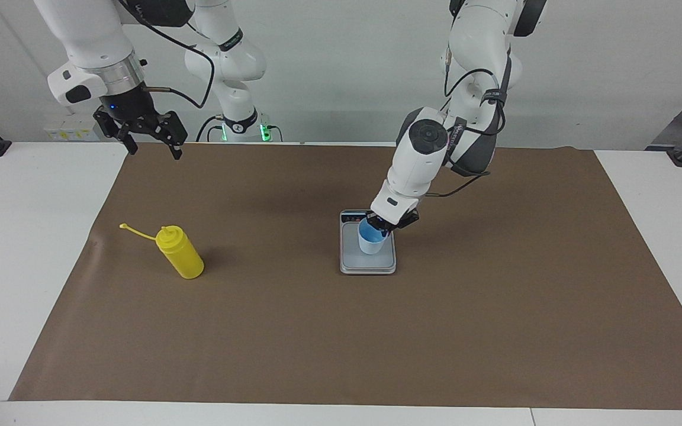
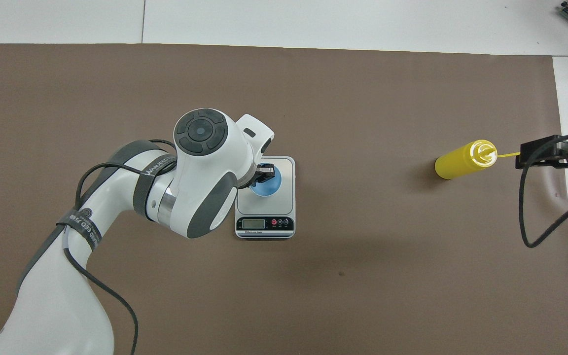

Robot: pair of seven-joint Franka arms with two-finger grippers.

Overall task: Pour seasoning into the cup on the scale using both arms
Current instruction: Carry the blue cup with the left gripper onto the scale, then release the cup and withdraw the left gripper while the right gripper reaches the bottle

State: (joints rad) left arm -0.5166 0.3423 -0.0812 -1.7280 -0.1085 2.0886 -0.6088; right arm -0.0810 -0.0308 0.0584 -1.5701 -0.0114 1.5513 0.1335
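The left tool (image 1: pixel 383 228) is down at the cup (image 1: pixel 372 241), its fingers at the rim on the left arm's side; whether they clamp the rim or have let go cannot be told. The cup stands upright on the grey plate of the scale (image 1: pixel 367 263), about in the middle of it. Seen from overhead, its blue inside (image 2: pixel 266 184) shows nothing in it. The scale lies on the brown mat (image 1: pixel 376 331) near the middle of the counter (image 1: pixel 21 236), its display strip (image 2: pixel 265 224) at the end nearer the robots.

The right tool (image 1: pixel 148 141) hangs high with its fingers spread wide and nothing between them, over the mat's edge at the right arm's end; the right arm waits there.

The yellow bottle (image 1: pixel 181 253) stands upright on the mat toward the right arm's end, well apart from the scale, its cap strap (image 1: pixel 134 231) sticking out sideways toward the mat's edge. The mat between bottle and scale is bare, and so is the wide stretch farther from the robots.
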